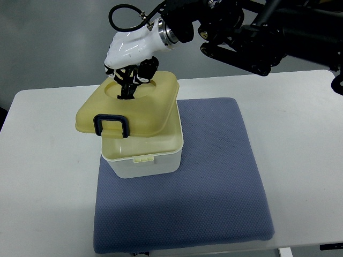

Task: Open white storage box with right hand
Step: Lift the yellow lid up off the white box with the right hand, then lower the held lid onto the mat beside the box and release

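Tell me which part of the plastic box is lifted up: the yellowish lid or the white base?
The yellowish lid, tilted in the right hand; the white base sits flat on the blue mat.

Robot lab / test bench setup.
Plain white table (300, 123) with a blue padded mat (214, 182) laid below and right of the fingers (128, 80), bare grey floor (48, 43) beyond them, black robot arm (257, 32) with exposed cable (126, 13) above: staged workspace, no household clutter.
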You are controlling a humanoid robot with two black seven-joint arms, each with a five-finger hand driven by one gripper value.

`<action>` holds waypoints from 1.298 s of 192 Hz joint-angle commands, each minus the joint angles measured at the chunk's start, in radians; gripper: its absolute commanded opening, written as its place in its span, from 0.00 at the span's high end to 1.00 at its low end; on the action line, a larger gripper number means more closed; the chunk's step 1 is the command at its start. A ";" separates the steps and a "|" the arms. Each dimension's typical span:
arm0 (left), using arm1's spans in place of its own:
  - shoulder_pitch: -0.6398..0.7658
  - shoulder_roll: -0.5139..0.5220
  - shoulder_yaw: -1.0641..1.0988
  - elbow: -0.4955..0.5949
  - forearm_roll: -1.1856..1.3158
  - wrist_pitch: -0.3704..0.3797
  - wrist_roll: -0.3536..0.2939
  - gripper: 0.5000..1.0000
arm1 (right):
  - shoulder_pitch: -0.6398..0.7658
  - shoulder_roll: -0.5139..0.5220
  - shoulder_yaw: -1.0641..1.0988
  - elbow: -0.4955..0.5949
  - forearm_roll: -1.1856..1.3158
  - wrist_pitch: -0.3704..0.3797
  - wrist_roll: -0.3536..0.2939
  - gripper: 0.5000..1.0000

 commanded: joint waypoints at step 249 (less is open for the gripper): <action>0.000 0.000 -0.003 -0.005 0.000 0.000 0.000 0.00 | -0.379 -0.400 0.223 -0.193 0.144 0.049 -0.078 1.00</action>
